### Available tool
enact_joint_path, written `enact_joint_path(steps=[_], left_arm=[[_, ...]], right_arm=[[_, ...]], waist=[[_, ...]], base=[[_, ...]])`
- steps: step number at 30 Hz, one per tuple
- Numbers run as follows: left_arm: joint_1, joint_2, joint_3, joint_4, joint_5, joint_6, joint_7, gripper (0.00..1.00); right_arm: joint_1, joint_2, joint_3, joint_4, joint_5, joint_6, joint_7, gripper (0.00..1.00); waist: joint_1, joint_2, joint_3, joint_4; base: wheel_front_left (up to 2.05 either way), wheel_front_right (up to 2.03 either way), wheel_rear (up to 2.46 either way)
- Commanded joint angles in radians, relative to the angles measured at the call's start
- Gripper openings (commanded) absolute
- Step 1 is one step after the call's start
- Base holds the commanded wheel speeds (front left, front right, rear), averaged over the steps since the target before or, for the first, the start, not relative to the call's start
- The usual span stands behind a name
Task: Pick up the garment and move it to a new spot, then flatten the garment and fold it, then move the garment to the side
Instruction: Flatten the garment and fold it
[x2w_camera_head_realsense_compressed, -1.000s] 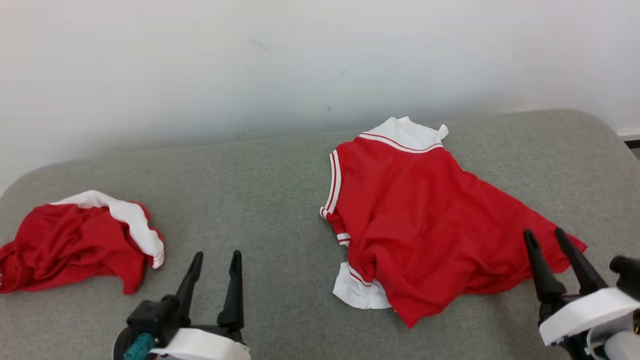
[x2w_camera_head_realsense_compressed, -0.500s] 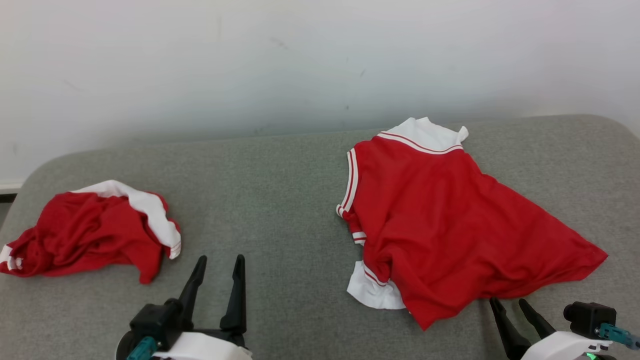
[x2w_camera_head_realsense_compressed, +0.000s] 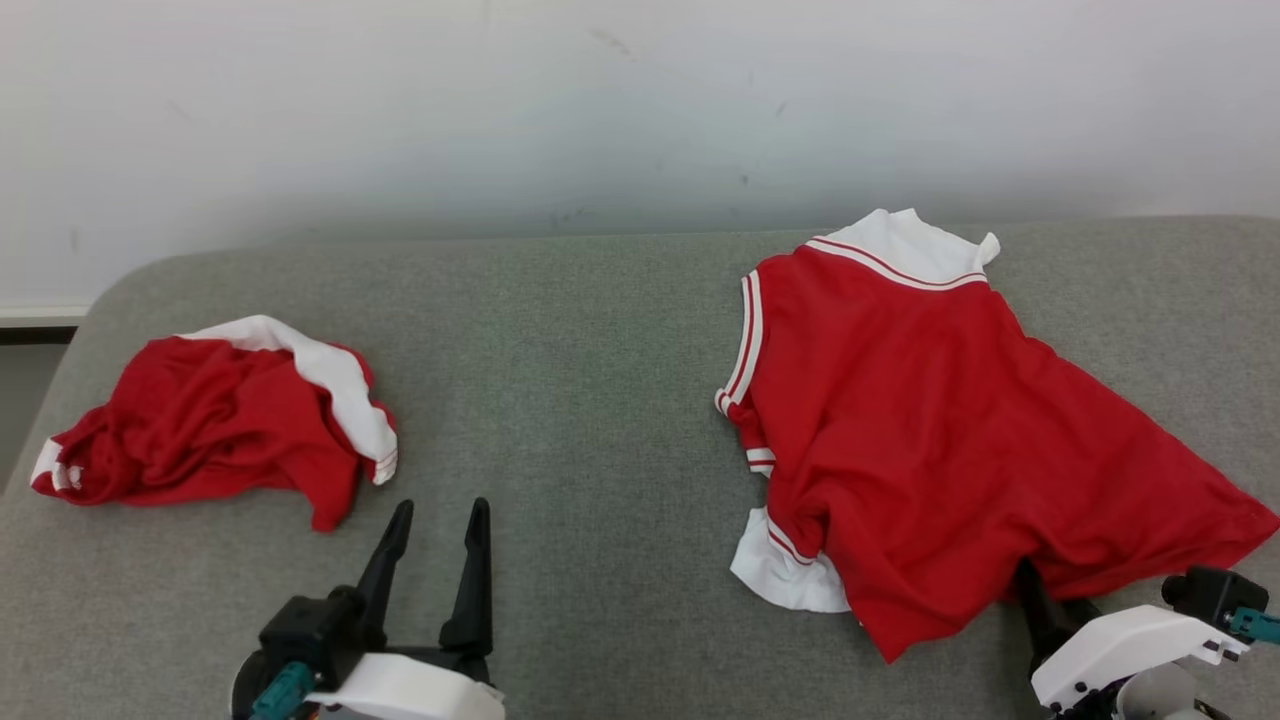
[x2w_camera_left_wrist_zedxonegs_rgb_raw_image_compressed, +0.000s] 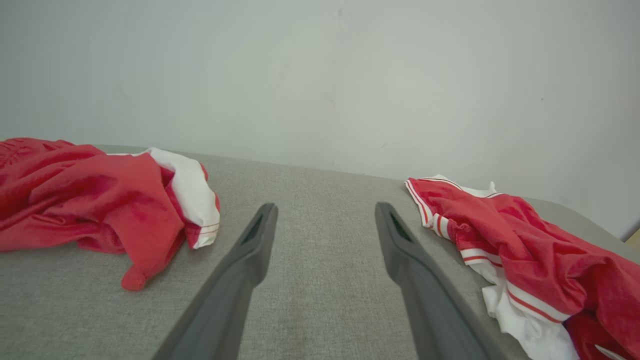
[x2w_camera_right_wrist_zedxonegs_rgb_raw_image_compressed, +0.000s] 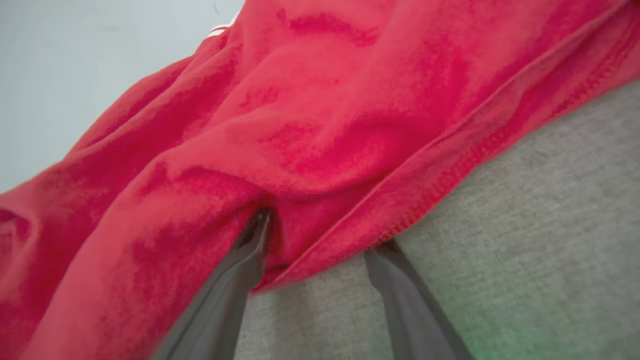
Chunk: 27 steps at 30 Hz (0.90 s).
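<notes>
Soft top: a big grey pad (x2w_camera_head_realsense_compressed: 560, 400) with round corners, fuzzy like a couch seat.
Wall (x2w_camera_head_realsense_compressed: 450, 120): plain and pale, right behind the pad, with a few small dark specks.
Red heap: a scrunched-up red top (x2w_camera_head_realsense_compressed: 200, 430) on the pad's left side (a white band (x2w_camera_head_realsense_compressed: 340, 385) with thin red lines curls over it).

the garment (x2w_camera_head_realsense_compressed: 930, 430) is showing soft, matt red knit cloth, its hem stitched in ridges. the grey surface (x2w_camera_head_realsense_compressed: 580, 380) is looking coarse, woven, matt. the left gripper (x2w_camera_left_wrist_zedxonegs_rgb_raw_image_compressed: 326, 207) is showing smooth, dark, faintly glossy plastic fingers.
</notes>
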Motion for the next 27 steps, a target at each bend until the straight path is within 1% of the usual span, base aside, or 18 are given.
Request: enact_joint_path(steps=[1, 2, 3, 4, 7, 11, 15, 18, 21, 23, 27], left_arm=[[-0.006, 0.004, 0.003, 0.003, 0.013, -0.004, 0.0, 1.0], [-0.008, 0.004, 0.003, 0.004, 0.014, -0.005, 0.0, 1.0], [-0.009, 0.004, 0.005, 0.004, 0.016, -0.005, 0.0, 1.0], [-0.01, 0.004, 0.005, 0.004, 0.018, -0.004, 0.0, 1.0], [-0.006, 0.004, 0.011, 0.006, 0.018, -0.006, 0.0, 1.0], [0.01, 0.004, 0.012, 0.006, 0.017, -0.001, 0.0, 1.0], [0.02, 0.004, 0.009, 0.005, 0.005, 0.003, 0.0, 1.0], [0.022, 0.004, 0.009, 0.002, 0.003, 0.007, 0.0, 1.0], [0.019, 0.004, 0.011, -0.002, 0.004, 0.01, 0.0, 1.0], [0.017, 0.004, 0.012, -0.003, 0.002, 0.009, 0.0, 1.0], [0.009, 0.004, 0.013, -0.001, 0.001, 0.008, 0.0, 1.0]], right_arm=[[0.001, 0.006, -0.003, 0.025, 0.005, -0.002, 0.017, 0.66], [-0.006, 0.009, -0.007, 0.038, 0.006, -0.002, 0.019, 0.39], [-0.012, 0.01, -0.01, 0.05, 0.002, -0.002, 0.018, 0.09], [-0.018, 0.011, -0.012, 0.061, -0.004, -0.002, 0.012, 0.0], [-0.028, 0.009, -0.015, 0.053, -0.011, -0.002, -0.011, 0.0], [-0.012, -0.028, -0.03, -0.005, 0.0, -0.002, -0.041, 0.0], [0.018, -0.073, -0.037, -0.107, 0.018, -0.002, -0.011, 0.0], [0.059, -0.121, -0.045, -0.204, 0.042, -0.002, 0.074, 0.0], [0.108, -0.19, -0.061, -0.303, 0.048, -0.002, 0.189, 0.0], [0.143, -0.234, -0.093, -0.368, 0.043, -0.002, 0.252, 0.0], [0.212, -0.307, -0.176, -0.448, -0.001, -0.002, 0.387, 0.0]], waist=[[0.0001, 0.0, 0.003, 0.004], [0.0001, 0.0, 0.004, 0.006], [0.0001, 0.0, 0.005, 0.007], [0.0001, 0.0, 0.005, 0.009], [0.0001, 0.0, 0.003, 0.01], [0.0001, 0.0, -0.006, -0.004], [0.0001, 0.0, -0.011, -0.029], [0.0001, 0.0, -0.01, -0.05], [0.0001, 0.0, -0.004, -0.068], [0.0001, 0.0, -0.001, -0.078], [0.0001, 0.0, 0.004, -0.087]], base=[[0.0, 0.0, 0.0], [0.0, 0.0, 0.0], [0.0, 0.0, 0.0], [0.0, 0.0, 0.0], [0.0, 0.0, 0.0], [0.0, 0.0, 0.0], [0.0, 0.0, 0.0], [0.0, 0.0, 0.0], [0.0, 0.0, 0.0], [0.0, 0.0, 0.0], [0.0, 0.0, 0.0]])
